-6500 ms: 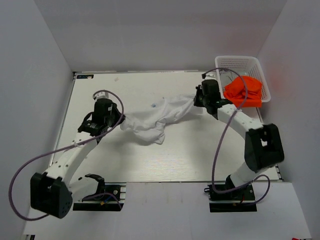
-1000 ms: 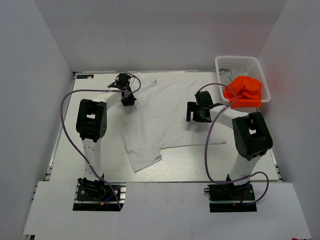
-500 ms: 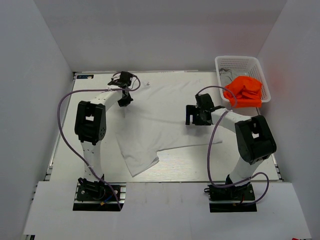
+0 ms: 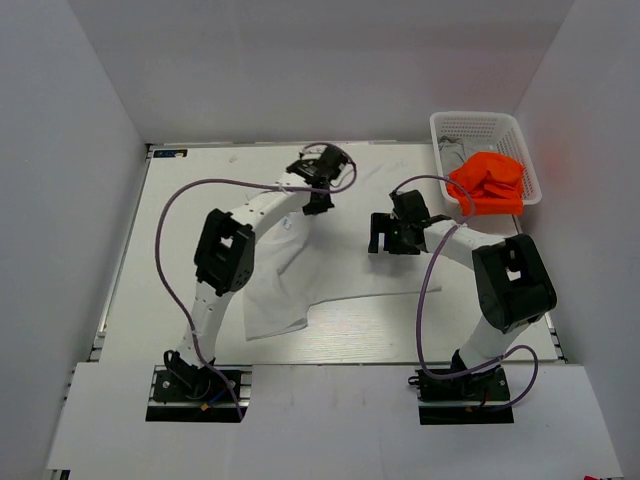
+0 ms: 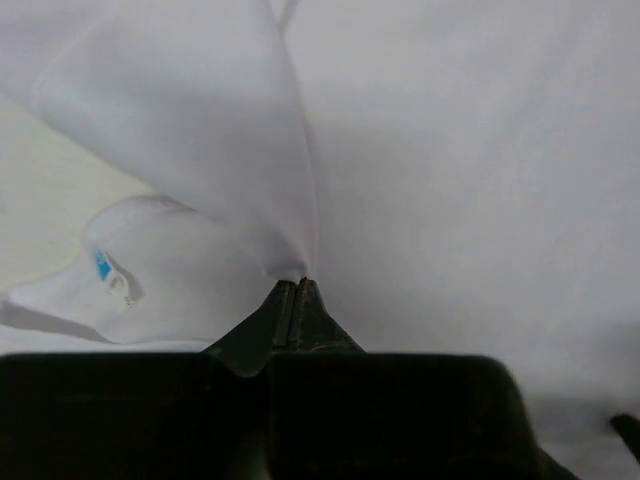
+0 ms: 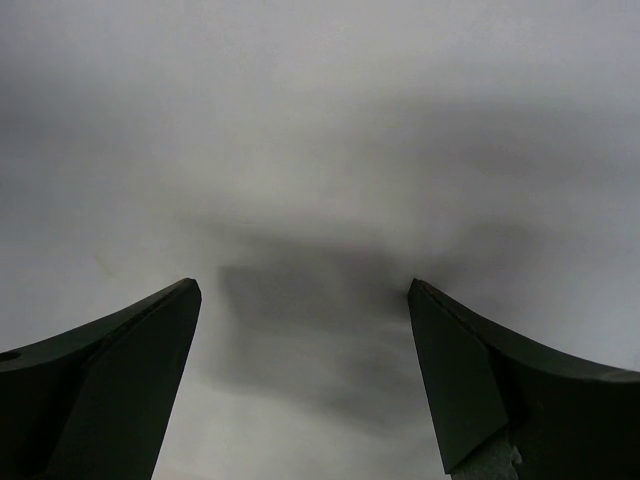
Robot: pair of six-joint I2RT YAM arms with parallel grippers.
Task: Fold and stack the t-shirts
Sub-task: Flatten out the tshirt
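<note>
The left gripper (image 5: 298, 286) is clamped tight on a pinch of the white t-shirt (image 4: 345, 262), holding that edge raised over the garment's far middle. The rest lies spread across the table (image 4: 180, 230). To its right, the right gripper (image 4: 386, 233) hovers splayed and empty over the cloth. Far right, the orange t-shirt (image 4: 487, 183) sits crumpled in the basket (image 4: 480, 118). I judge the first fold barely begun, with nothing stacked yet.

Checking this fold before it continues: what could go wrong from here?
The left end effector pinches only a thin fold of the white t-shirt, so the cloth might slip free. The right end effector stands open over the shirt, apparently pinning nothing, so the whole shirt could drag and bunch.
</note>
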